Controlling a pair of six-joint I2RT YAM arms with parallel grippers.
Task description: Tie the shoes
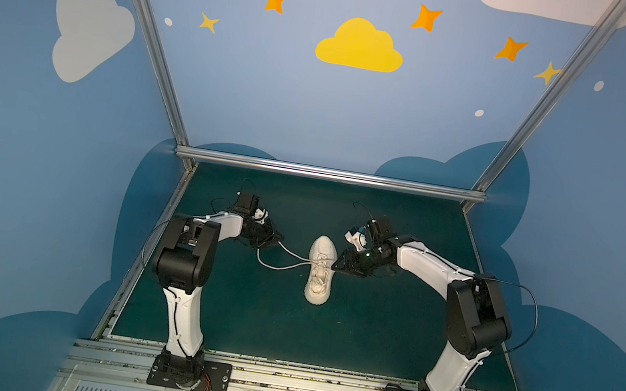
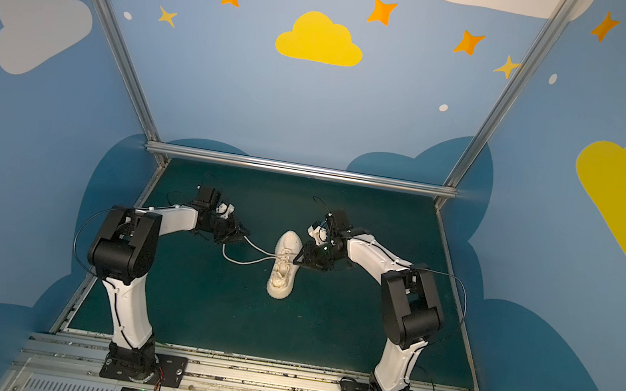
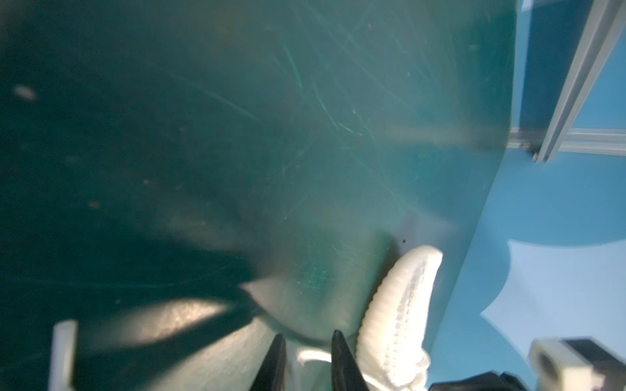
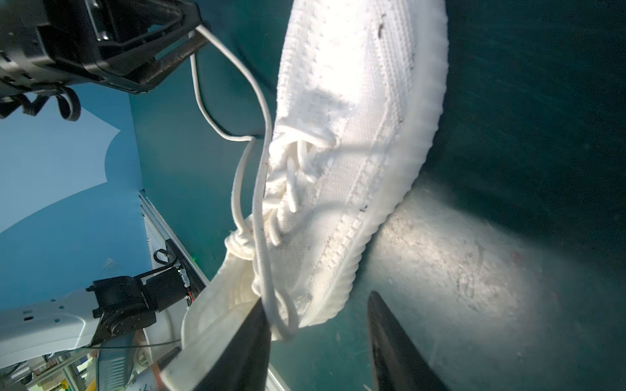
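The shoe (image 1: 320, 269) (image 2: 285, 264), a cream-white knit sneaker, lies mid-mat in both top views, toe toward the back wall. A long lace (image 1: 283, 268) runs from its eyelets leftward in a loop on the mat and up to my left gripper (image 1: 277, 241) (image 3: 308, 352). That gripper's jaws stand a little apart, with the lace (image 3: 313, 355) lying between the fingertips. My right gripper (image 1: 335, 267) (image 4: 316, 298) is open at the shoe's right side near the collar. A lace loop (image 4: 286, 325) hangs beside one of its fingers. A knot (image 4: 237, 243) sits at the top eyelets.
The dark green mat (image 1: 283, 326) is bounded by an aluminium rail (image 1: 331, 174) at the back and slanted rails at both sides, with blue painted walls beyond. Both arm bases are bolted to the front rail (image 1: 300, 384).
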